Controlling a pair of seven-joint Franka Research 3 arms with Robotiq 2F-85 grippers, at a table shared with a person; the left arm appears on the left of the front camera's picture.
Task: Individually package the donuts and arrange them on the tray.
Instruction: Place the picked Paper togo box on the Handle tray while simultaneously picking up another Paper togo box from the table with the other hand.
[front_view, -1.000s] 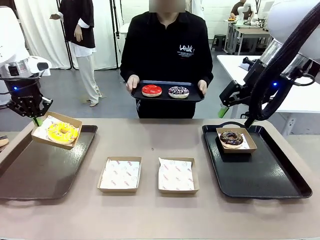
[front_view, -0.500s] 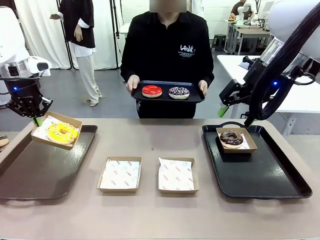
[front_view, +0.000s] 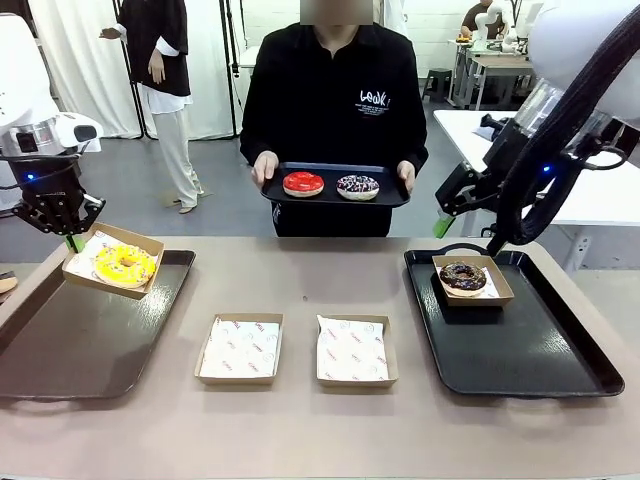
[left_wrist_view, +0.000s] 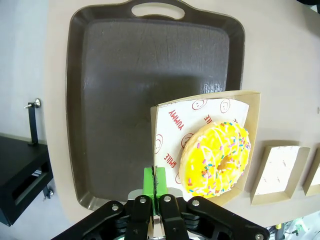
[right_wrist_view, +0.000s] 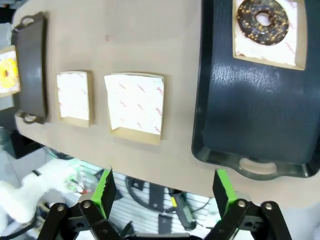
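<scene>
— Gripping what, at the left claw (left_wrist_view: 155, 182)?

— Pinches shut on the thin edge of a cardboard box (left_wrist_view: 253, 130), with the yellow donut (left_wrist_view: 216, 157) riding inside, tilted over the far corner of the left tray (front_view: 80, 340); cannot tell whether touching it.

— And at the right claw (right_wrist_view: 165, 192)?

— Hangs spread wide and empty, high beside the right tray (front_view: 530, 350), near the chocolate donut (front_view: 462, 276) already boxed there.

— Elsewhere?

— Shows two empty boxes (front_view: 240, 348) on the surface (front_view: 300, 430) between the trays, plus the red donut (front_view: 303, 181) and sprinkled donut (front_view: 357, 184) unpackaged on the person's tray (front_view: 385, 195).

— Handling?

— Probably light and soft, with sticky, easily marked glaze. Better to lift by the stiff box wall, held level against sliding, than to squeeze the ring.
</scene>
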